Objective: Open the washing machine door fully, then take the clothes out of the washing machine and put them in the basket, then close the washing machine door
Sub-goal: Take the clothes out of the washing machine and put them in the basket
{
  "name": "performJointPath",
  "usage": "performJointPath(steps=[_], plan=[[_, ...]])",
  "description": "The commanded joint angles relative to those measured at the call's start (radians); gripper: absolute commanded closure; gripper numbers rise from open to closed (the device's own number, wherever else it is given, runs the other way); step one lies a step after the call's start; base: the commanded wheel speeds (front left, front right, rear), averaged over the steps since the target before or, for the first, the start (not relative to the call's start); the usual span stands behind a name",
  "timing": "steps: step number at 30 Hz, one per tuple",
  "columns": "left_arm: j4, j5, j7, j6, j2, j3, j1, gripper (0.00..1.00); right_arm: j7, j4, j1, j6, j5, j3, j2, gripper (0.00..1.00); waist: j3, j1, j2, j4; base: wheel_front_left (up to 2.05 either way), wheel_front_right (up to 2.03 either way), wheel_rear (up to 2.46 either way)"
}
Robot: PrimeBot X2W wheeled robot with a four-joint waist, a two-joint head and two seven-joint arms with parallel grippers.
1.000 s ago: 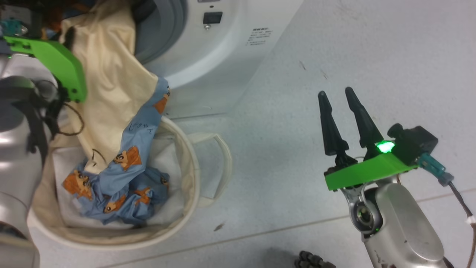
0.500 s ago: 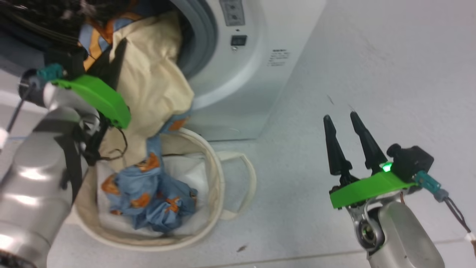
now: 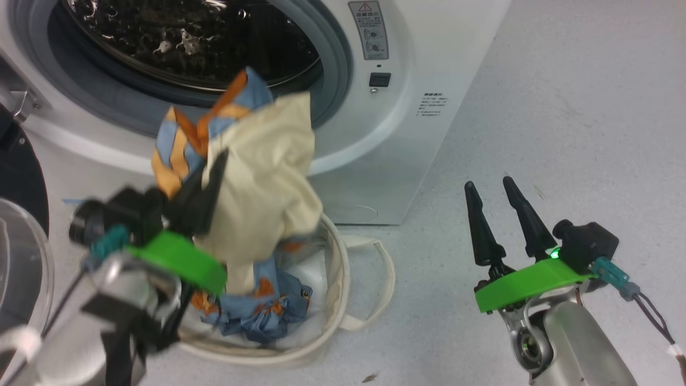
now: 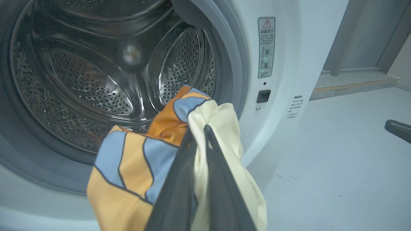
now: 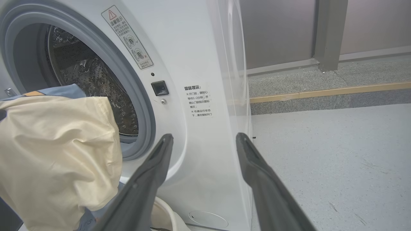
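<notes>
Clothes (image 3: 268,187), cream and blue-orange fabric, hang pinched in the left tool (image 3: 214,166) above the round canvas basket (image 3: 341,279); released off-centre, they could spill outside. Right tool (image 3: 488,183) gapes empty.

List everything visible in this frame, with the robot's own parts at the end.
washing machine: one, white, at the back of the head view, on the floor
door: one, black rim with clear glass, swung open at the head view's left edge
drum: one, perforated steel, inside the round opening
warning label: one, white with a red triangle, right of the opening
clothes: one bundle, cream-yellow and blue with orange, held before the opening, lower end in the basket
basket: one, cream, on the floor before the machine
floor: grey
left gripper: one, dark jaws shut on the clothes
right gripper: one, dark jaws open, holding nothing, right of the basket
</notes>
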Motion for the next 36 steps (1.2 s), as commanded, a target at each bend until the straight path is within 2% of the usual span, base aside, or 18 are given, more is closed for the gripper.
performJointPath(steps=[1, 6, 11, 17, 22, 24, 25, 31, 36], plan=[[-0.090, 0.001, 0.013, 0.030, 0.057, 0.047, 0.018, 1.00, -0.005, -0.027, 0.001, 0.007, -0.007, 0.019, 0.002, 0.00, 0.004, 0.0000, -0.0001, 0.000, 0.00, 0.00, 0.00], [-0.133, -0.024, 0.032, 0.056, 0.081, 0.042, 0.113, 1.00, -0.005, -0.030, -0.005, 0.007, -0.011, 0.021, 0.002, 0.00, 0.017, 0.0000, -0.0001, -0.002, 0.00, 0.00, 0.00], [-0.042, -0.078, -0.009, 0.010, 0.025, 0.067, 0.131, 1.00, -0.005, -0.035, -0.021, 0.007, -0.022, 0.017, 0.002, 0.00, 0.051, 0.0000, -0.0001, -0.011, 0.00, 0.00, 0.00], [0.199, -0.043, -0.030, -0.073, -0.044, 0.092, 0.068, 1.00, -0.005, -0.050, -0.043, 0.007, -0.037, 0.011, 0.002, 0.00, 0.117, 0.0000, -0.0001, -0.038, 0.00, 0.00, 0.00], [0.352, -0.024, -0.031, -0.161, -0.118, 0.155, 0.032, 1.00, -0.005, -0.070, -0.049, 0.007, -0.046, -0.011, 0.002, 0.00, 0.175, 0.0000, -0.0001, -0.060, 0.00, 0.00, 0.00], [0.497, 0.005, -0.031, -0.212, -0.156, 0.149, -0.009, 1.00, -0.005, -0.081, -0.054, 0.007, -0.052, -0.022, 0.002, 0.00, 0.209, 0.0000, -0.0001, -0.066, 0.00, 0.00, 0.00], [0.549, 0.010, -0.031, -0.223, -0.168, 0.146, -0.025, 1.00, -0.005, -0.085, -0.058, 0.007, -0.054, -0.023, 0.002, 0.00, 0.219, 0.0000, -0.0001, -0.069, 0.00, 0.00, 0.00], [0.842, 0.000, -0.031, -0.261, -0.217, 0.131, -0.119, 1.00, -0.005, -0.115, -0.087, 0.007, -0.050, -0.019, 0.002, 0.00, 0.276, 0.0000, -0.0001, -0.112, 0.00, 0.00, 0.00], [0.968, -0.028, -0.011, -0.270, -0.218, 0.123, -0.172, 1.00, -0.005, -0.128, -0.091, 0.007, -0.036, -0.023, 0.002, 0.00, 0.322, 0.0000, -0.0001, -0.142, 0.00, 0.00, 0.00]])
